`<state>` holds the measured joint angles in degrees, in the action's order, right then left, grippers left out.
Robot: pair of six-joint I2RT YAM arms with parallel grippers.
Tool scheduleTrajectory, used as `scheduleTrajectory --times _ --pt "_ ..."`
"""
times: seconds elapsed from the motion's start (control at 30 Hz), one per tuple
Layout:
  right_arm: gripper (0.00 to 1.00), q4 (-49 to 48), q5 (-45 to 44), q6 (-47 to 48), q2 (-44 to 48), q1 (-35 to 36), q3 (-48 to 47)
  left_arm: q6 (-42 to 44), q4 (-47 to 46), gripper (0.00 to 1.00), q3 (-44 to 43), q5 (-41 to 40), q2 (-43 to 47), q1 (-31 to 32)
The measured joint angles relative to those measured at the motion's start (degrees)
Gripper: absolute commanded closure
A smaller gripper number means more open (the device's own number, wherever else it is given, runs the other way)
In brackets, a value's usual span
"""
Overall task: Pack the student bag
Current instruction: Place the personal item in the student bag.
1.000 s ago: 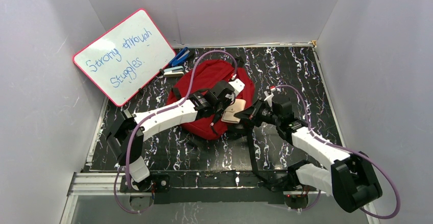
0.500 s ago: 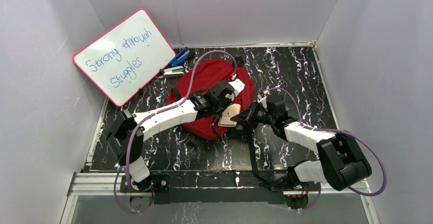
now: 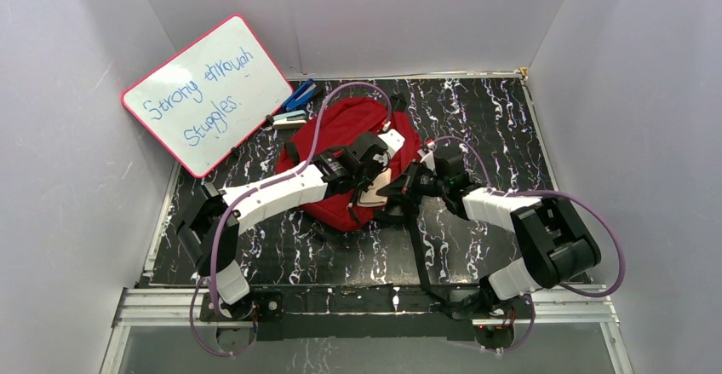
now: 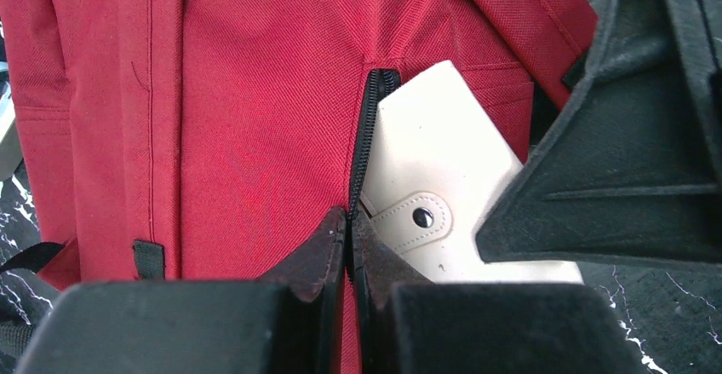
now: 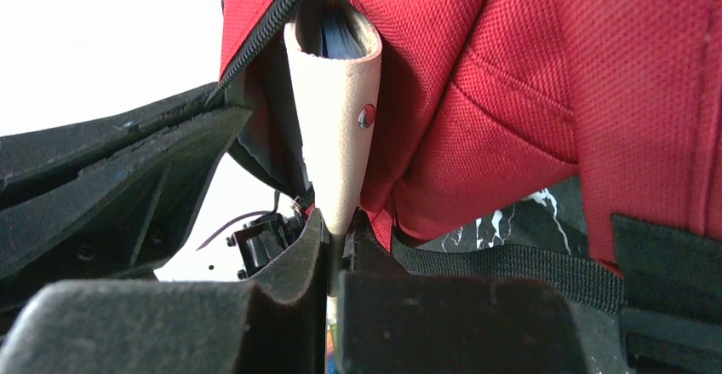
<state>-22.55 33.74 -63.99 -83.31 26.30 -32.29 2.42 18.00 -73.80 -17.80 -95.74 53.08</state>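
Observation:
The student bag (image 3: 340, 127), dark red with black zippers, lies mid-table. My left gripper (image 3: 381, 168) is shut on the black zipper edge (image 4: 368, 127) of its pocket opening, holding that edge up; its fingertips (image 4: 349, 217) meet on the zipper. A beige wallet (image 4: 430, 161) with a snap button sits partly inside the opening. My right gripper (image 5: 337, 227) is shut on the wallet's near end (image 5: 334, 110), and the wallet's far end is between the red fabric (image 5: 528, 67) and the zipper. From above, the right gripper (image 3: 395, 192) is at the bag's right edge and the wallet (image 3: 375, 195) barely shows.
A pink-framed whiteboard (image 3: 207, 93) leans at the back left. A blue item (image 3: 298, 97) and a small white one (image 3: 289, 119) lie beside it. A black bag strap (image 3: 419, 250) trails toward the near edge. White walls enclose the table on three sides.
My right arm has moved left toward the bag, carrying the wallet deeper into the pocket opening. The left gripper keeps its hold and has barely shifted.

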Motion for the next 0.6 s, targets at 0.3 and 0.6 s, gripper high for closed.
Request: scheduleTrajectory --times 0.3,0.6 --pt "1.0 -3.06 0.37 -2.56 -2.45 -0.04 -1.2 -0.07 -0.31 1.0 0.87 -0.04 1.4 -0.37" --pt "1.0 -8.13 -0.02 -8.41 -2.45 -0.74 0.33 -0.07 -1.18 1.0 1.18 0.02 1.6 -0.46"
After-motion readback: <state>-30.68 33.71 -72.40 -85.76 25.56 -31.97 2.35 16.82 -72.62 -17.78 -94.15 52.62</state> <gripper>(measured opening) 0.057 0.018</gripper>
